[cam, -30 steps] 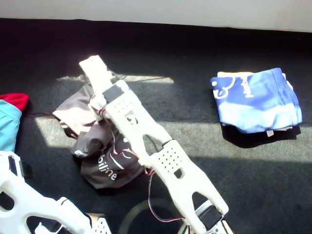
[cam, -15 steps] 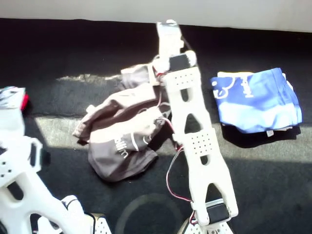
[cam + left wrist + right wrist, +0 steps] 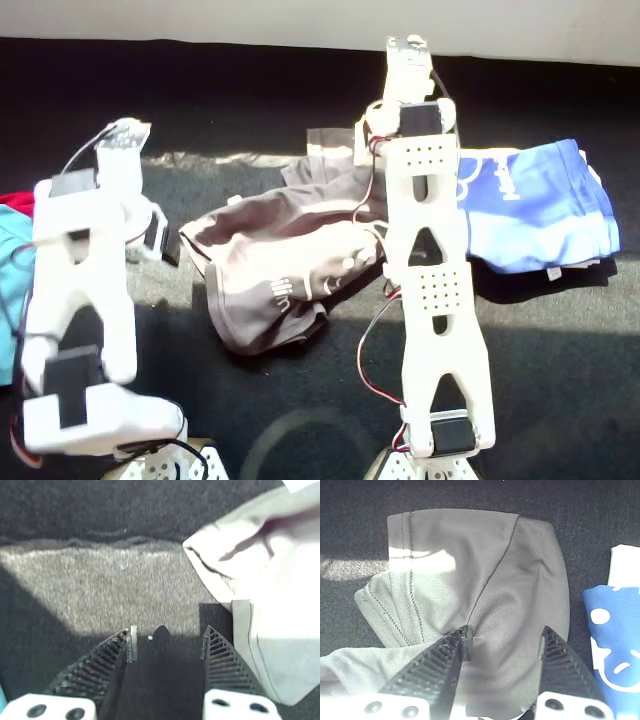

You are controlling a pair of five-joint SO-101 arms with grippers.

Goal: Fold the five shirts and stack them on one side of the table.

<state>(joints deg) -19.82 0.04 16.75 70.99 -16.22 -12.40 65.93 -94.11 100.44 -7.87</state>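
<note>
Where the table [image 3: 560, 400] meets the left edge of the high view, we see a teal cloth [image 3: 8, 290] with a red piece [image 3: 14, 203] above it, partly hidden behind the left arm [image 3: 80, 300]. In its wrist view, the left gripper [image 3: 167, 637] hangs over bare, sunlit table with its jaws well apart and nothing between them. One finger [image 3: 220, 650] is just beside the edge of the grey shirt [image 3: 270, 580]. That grey shirt [image 3: 280, 260] lies crumpled and unfolded in the middle of the table, between the two arms. The right arm [image 3: 430, 300] stretches across its right end. The right gripper [image 3: 502, 637] is also spread wide above the grey fabric [image 3: 485, 580], gripping none of it. Furthest right, a folded blue shirt [image 3: 540, 200] tops a small stack, with a dark layer [image 3: 520, 285] showing beneath it.
</note>
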